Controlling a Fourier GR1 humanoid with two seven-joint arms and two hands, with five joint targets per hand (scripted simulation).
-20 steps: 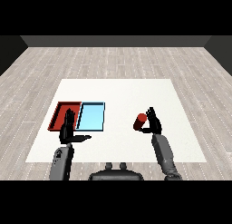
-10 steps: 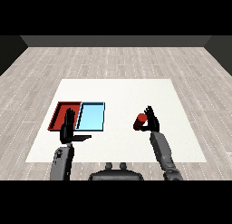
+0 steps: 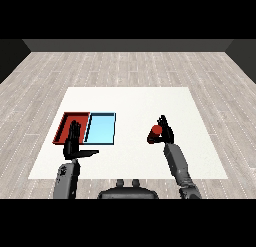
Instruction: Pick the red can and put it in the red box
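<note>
A: What has changed over the last second?

B: The right robot hand [image 3: 164,133] has moved slightly farther from the desk's [image 3: 130,102] front edge and a touch leftward.

A: And its hold?

B: Its fingers are still open beside the can, which stands upright on the desk.
</note>
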